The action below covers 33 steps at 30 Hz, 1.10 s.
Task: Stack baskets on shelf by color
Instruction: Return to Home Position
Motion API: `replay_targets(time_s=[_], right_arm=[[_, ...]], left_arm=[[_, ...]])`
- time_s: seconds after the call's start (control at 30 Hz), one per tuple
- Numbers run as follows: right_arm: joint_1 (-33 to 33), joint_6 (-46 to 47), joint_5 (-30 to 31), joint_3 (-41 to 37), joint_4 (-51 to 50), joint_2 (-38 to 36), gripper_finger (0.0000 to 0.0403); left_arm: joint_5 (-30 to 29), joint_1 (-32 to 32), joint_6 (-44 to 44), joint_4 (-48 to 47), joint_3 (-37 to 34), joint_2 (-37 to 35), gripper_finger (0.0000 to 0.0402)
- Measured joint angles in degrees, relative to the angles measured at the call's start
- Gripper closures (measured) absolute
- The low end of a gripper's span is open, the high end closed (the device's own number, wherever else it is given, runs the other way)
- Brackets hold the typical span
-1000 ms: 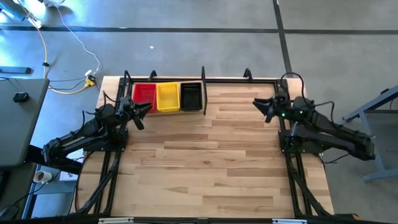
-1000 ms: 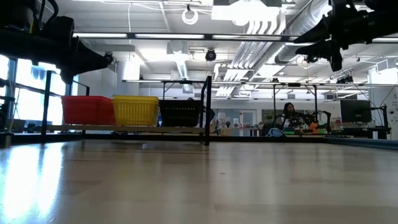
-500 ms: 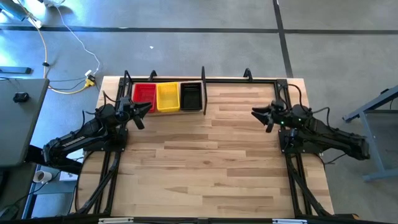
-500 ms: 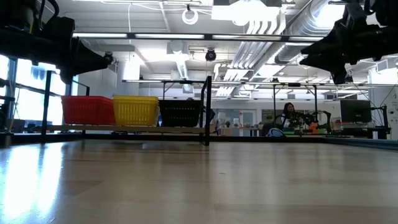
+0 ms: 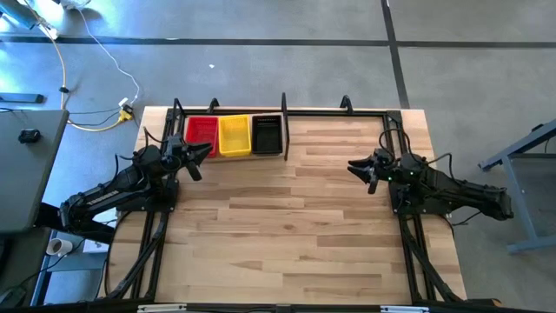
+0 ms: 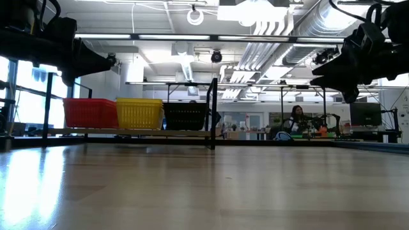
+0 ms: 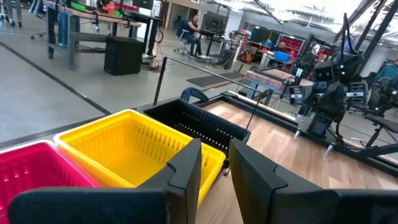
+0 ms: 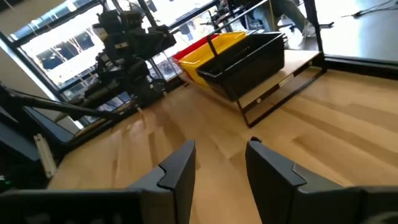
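Three baskets stand side by side on the left half of the shelf (image 5: pixel 339 114) at the table's far edge: red (image 5: pixel 201 132), yellow (image 5: pixel 234 136) and black (image 5: pixel 267 133). They rest on their bottoms on the shelf board. My left gripper (image 5: pixel 207 150) hovers level just in front of the red and yellow baskets. It is open, with nothing between its fingers (image 7: pixel 214 167). My right gripper (image 5: pixel 353 166) hangs level over the table's right part, pointing toward the baskets. It is also open and holds nothing (image 8: pixel 221 160).
The shelf's upright divider post (image 5: pixel 285 126) stands right beside the black basket. Black frame rails run along the table's left side (image 5: pixel 148 243) and right side (image 5: pixel 417 252). In the room beyond, a person (image 6: pixel 296 117) sits at a far workbench.
My right gripper has sunk and drawn a little toward the table's near edge, its arm folding back. It has tipped closer to level and stays open. The baskets have kept their places.
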Motion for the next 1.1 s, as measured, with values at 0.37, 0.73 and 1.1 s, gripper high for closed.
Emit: replay_targets(time_s=[0.37,0.73,1.1], right_arm=[[0.00,-3.72,3.87,-0.95,2.89,0.32,0.0277],[0.00,-4.54,3.87,-0.95,2.87,0.32,0.0277],[0.00,-4.54,3.87,-0.95,2.85,0.34,0.0277]], left_arm=[[0.02,-0.02,0.00,0.00,0.00,0.00,0.0328],[0.02,-0.02,0.00,0.00,0.02,0.00,0.0328],[0.02,-0.02,0.00,0.00,0.02,0.00,0.0328]])
